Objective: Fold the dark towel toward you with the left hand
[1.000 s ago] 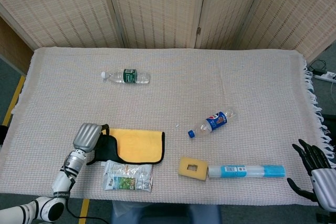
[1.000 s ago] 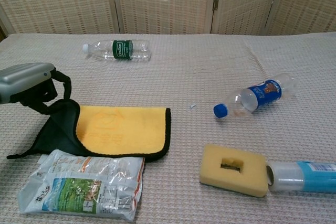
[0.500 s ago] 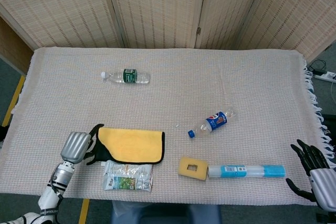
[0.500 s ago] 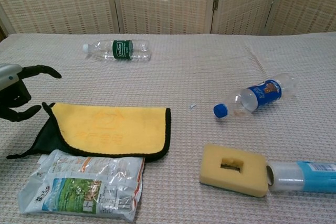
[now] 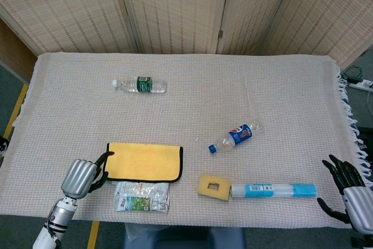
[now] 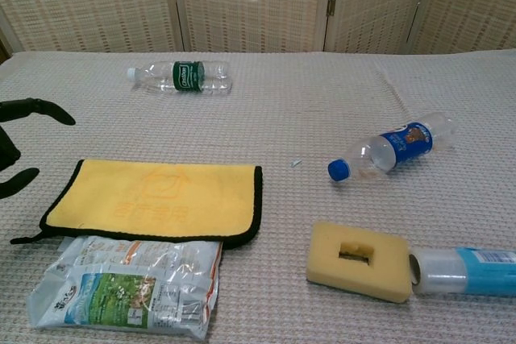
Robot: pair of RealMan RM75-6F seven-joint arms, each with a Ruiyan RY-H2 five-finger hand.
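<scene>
Woven screens stand behind the cloth-covered table (image 5: 192,68). Near its front-left edge the dark towel (image 5: 144,162) lies folded, yellow face up, just beyond a snack packet (image 5: 141,196). My left hand (image 5: 81,176) hovers just left of it, fingers spread, holding nothing. I'd judge the fold done; withdrawing well means lifting clear without snagging the black hem. Only the head view shows my right hand (image 5: 348,193), seemingly spread.

**Silver shells, black fingers**

My left hand (image 5: 81,176) has a ribbed silver back shell and slim black fingers (image 6: 32,109), on a wrist of silver and black rings. My right hand (image 5: 349,193) matches: glossy black fingers with a pale grey-silver casing behind them, at the frame's edge
</scene>
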